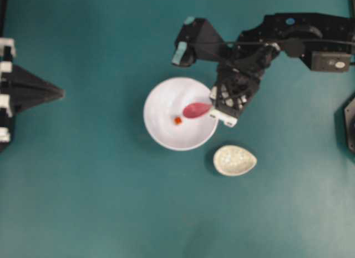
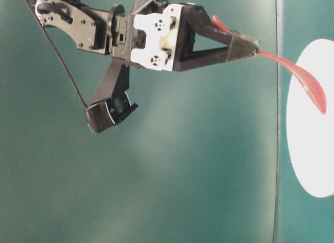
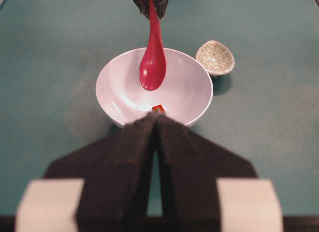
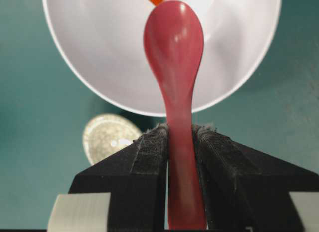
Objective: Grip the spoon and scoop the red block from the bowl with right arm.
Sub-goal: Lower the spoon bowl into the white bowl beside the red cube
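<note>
My right gripper [image 4: 180, 129] is shut on the handle of the pink-red spoon [image 4: 174, 47]. The spoon's scoop [image 1: 197, 110] hangs over the right side of the white bowl [image 1: 166, 102], tilted down into it. The tiny red block [image 1: 178, 120] lies on the bowl's bottom, just left of the scoop's tip and apart from it. In the left wrist view the spoon [image 3: 153, 67] points down at the block [image 3: 158, 108]. From table level the spoon [image 2: 305, 81] juts out of the fingertips [image 2: 248, 47]. My left gripper [image 1: 60, 93] rests shut at the table's left edge.
A speckled cream egg-shaped dish [image 1: 234, 160] stands just right of and in front of the bowl, close to its rim. The right arm's links [image 1: 299, 39] stretch across the upper right. The teal tabletop [image 1: 111, 202] surrounds the dishes.
</note>
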